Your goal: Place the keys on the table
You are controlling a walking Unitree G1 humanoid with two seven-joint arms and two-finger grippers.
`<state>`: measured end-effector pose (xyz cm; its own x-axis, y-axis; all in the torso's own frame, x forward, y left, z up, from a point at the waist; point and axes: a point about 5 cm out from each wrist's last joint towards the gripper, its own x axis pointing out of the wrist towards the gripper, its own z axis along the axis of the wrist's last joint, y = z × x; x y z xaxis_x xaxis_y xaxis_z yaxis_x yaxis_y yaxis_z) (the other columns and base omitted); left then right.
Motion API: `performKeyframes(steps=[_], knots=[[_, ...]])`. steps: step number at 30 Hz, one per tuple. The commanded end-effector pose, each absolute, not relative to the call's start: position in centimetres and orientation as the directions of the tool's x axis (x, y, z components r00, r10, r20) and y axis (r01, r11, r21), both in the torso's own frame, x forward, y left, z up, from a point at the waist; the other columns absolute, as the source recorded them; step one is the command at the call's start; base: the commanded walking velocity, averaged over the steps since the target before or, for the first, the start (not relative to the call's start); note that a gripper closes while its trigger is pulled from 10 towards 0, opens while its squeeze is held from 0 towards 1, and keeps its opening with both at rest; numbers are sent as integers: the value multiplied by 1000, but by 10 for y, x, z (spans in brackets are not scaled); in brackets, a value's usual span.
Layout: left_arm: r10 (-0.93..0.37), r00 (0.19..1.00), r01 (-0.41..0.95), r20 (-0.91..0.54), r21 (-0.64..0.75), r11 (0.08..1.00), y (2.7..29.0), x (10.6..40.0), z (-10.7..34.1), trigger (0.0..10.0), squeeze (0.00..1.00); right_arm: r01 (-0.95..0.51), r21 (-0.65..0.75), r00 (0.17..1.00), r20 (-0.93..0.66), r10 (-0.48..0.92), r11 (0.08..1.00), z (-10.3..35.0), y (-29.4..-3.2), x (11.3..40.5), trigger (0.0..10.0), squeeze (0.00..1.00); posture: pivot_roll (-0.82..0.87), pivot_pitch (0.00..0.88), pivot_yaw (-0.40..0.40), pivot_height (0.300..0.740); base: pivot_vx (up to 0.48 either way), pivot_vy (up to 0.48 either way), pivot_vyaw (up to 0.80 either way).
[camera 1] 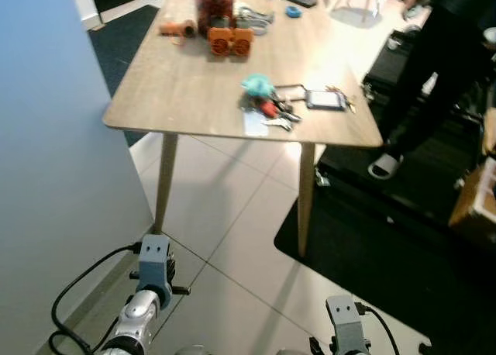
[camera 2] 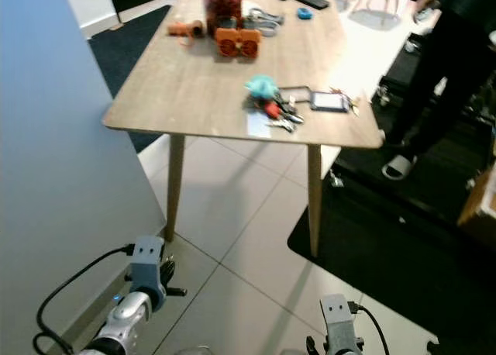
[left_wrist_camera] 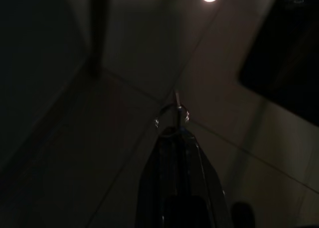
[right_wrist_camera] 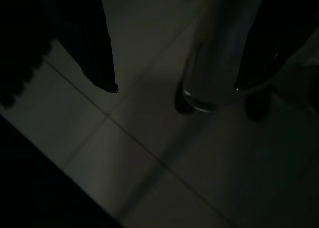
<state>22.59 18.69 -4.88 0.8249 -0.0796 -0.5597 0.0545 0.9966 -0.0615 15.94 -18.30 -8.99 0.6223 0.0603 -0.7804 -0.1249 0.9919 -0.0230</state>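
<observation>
Far left of the head view there's the pale blue wall [camera 1: 54, 138], and your left arm [camera 1: 143, 308] hangs low beside it, at the bottom left of the frame. The left wrist view is dark, but you can see the left gripper [left_wrist_camera: 172, 131] clenched, its fingers pressed together on a small metal key ring [left_wrist_camera: 172, 114] that pokes out past the tips over the tiled floor [camera 1: 225, 239]. I'd take that for the keys you're carrying; whatever hangs from the ring is too dim to make out.

The wooden table [camera 1: 186, 84] fills the upper middle of the frame, well apart from both arms and up-frame from them. Its near edge runs roughly left to right across your path, with the near left leg [camera 1: 163, 180] almost straight above the left arm in the picture. So the carrying arm is on the nearer side, but you'll need to close in and raise it before any release. Note the bunch of keys [camera 1: 267, 107] with a teal fob already lying near the table's front right corner; the bare wood to its left looks like the easier landing spot.

At the bottom right, the right gripper [right_wrist_camera: 174, 88] hangs idle, fingers [right_wrist_camera: 99, 63] spread with nothing between them. A person [camera 1: 434, 68] stands at the upper right, beside the table's right side
</observation>
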Motion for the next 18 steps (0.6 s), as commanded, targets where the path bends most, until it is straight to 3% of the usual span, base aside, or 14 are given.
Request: performKeyframes(steps=[1,18], knots=[[-95,833,72,-545,-64,995,182,230,-46,10000,0,-124,-28,594,-803,52,992,-94,-187,149,10000,0,38,73,-29,740,360,0,0],[-83,833,60,-547,-60,996,184,228,-47,10000,0,-138,-29,594,-802,59,990,-94,-186,149,10000,0,41,83,-32,740,357,0,0]])
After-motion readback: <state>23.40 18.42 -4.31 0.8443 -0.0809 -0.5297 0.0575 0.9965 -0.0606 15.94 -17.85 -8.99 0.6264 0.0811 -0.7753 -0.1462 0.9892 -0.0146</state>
